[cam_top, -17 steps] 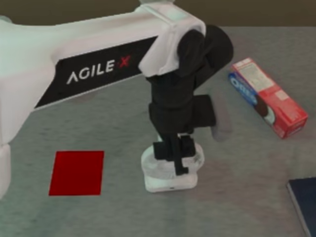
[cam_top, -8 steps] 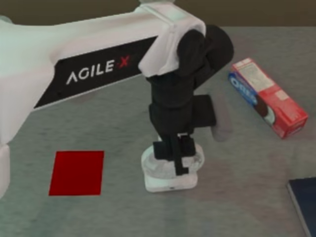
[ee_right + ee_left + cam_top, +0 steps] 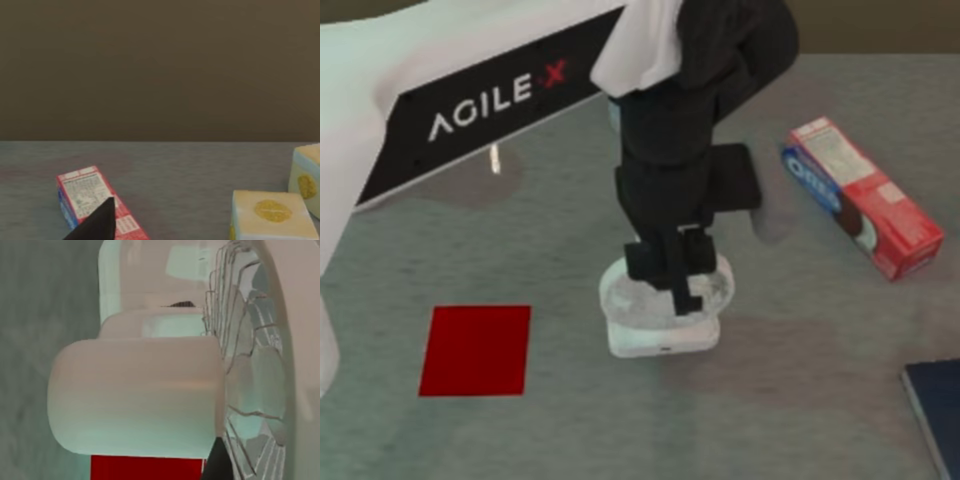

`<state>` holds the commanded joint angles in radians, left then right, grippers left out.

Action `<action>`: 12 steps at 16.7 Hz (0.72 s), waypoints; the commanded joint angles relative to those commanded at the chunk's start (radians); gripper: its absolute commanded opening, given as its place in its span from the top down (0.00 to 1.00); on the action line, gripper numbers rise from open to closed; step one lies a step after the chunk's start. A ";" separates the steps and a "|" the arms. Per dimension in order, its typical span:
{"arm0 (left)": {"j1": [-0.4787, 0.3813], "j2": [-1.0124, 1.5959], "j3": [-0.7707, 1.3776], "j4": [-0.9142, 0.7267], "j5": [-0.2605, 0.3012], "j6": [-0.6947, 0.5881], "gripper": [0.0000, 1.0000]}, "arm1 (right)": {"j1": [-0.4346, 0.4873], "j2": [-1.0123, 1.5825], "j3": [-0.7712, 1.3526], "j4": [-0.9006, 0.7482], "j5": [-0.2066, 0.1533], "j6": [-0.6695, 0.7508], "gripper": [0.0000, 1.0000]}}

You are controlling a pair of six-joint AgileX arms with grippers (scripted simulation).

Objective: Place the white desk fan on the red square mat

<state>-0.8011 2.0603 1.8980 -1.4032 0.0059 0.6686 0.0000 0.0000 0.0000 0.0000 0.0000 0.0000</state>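
The white desk fan (image 3: 660, 318) stands right of centre in the top view, and its base looks lifted off the table. My left gripper (image 3: 670, 280) comes down from above and is shut on its round grilled head. The left wrist view is filled by the fan's cylindrical back (image 3: 135, 395) and its grille (image 3: 255, 365), with one black fingertip (image 3: 217, 465) against the grille. The red square mat (image 3: 476, 350) lies flat on the table to the left of the fan, about a fan's width away; a strip of this mat (image 3: 147, 467) shows under the fan. Only one black fingertip (image 3: 97, 222) of my right gripper shows, in its wrist view.
A red-and-blue Oreo box (image 3: 865, 195) lies at the right of the table and shows as the Oreo box (image 3: 95, 200) in the right wrist view. A dark blue book (image 3: 935, 405) sits at the front right corner. Two yellow-and-white boxes (image 3: 272, 215) stand farther off in the right wrist view.
My left arm has risen towards the camera with the fan in its grip. The fan has shifted slightly up the top view and its base has left its earlier spot.
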 joint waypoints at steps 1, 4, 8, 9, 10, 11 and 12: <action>0.001 -0.002 0.009 -0.008 0.000 0.000 1.00 | 0.000 0.000 0.000 0.000 0.000 0.000 0.00; -0.004 0.000 0.007 -0.006 0.000 0.001 1.00 | 0.000 0.000 0.000 0.000 0.000 0.000 0.00; 0.051 -0.046 -0.047 -0.006 0.000 0.069 1.00 | 0.000 0.000 0.000 0.000 0.000 0.000 0.00; 0.083 -0.073 -0.077 -0.005 0.000 0.106 1.00 | 0.000 0.000 0.000 0.000 0.000 0.000 0.00; 0.119 -0.104 -0.111 -0.003 0.000 0.148 1.00 | 0.000 0.000 0.000 0.000 0.000 0.000 0.00; 0.158 -0.138 -0.149 -0.001 0.000 0.195 1.00 | 0.000 0.000 0.000 0.000 0.000 0.000 0.00; 0.200 -0.174 -0.189 0.001 0.000 0.244 1.00 | 0.000 0.000 0.000 0.000 0.000 0.000 0.00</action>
<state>-0.6016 1.8864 1.7093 -1.4019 0.0058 0.9128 0.0000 0.0000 0.0000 0.0000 0.0000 0.0000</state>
